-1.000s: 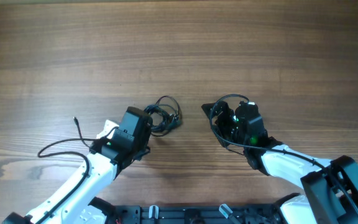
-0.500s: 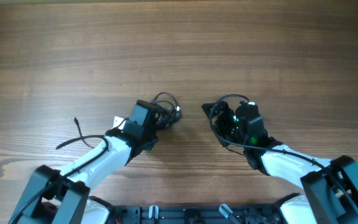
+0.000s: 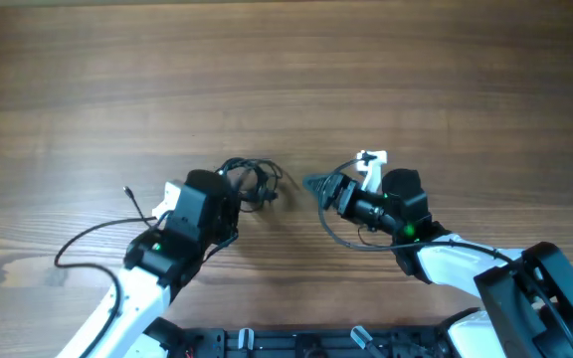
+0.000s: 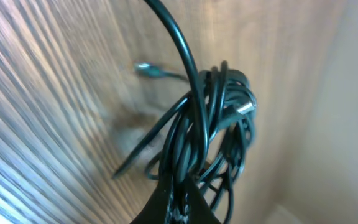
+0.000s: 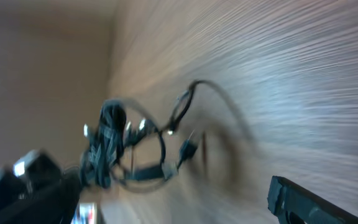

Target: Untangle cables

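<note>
Left fingers (image 4: 166,210) pinching cables (image 4: 211,127) at bottom centre of wrist view, knot stretching straight up frame. Overhead, centre: right gripper (image 3: 316,186) pointing at cables from right, near, not touching. Fingers spread, though its wrist view blurring.

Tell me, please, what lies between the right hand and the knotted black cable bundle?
Overhead, only bare wooden tabletop separates the knotted black cable bundle from the right hand.

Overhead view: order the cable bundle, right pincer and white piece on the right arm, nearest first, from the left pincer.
1. Knotted bundle of thin black cables, right at the left pincer.
2. Right pincer, across the gap.
3. White plastic piece, farther right.
</note>
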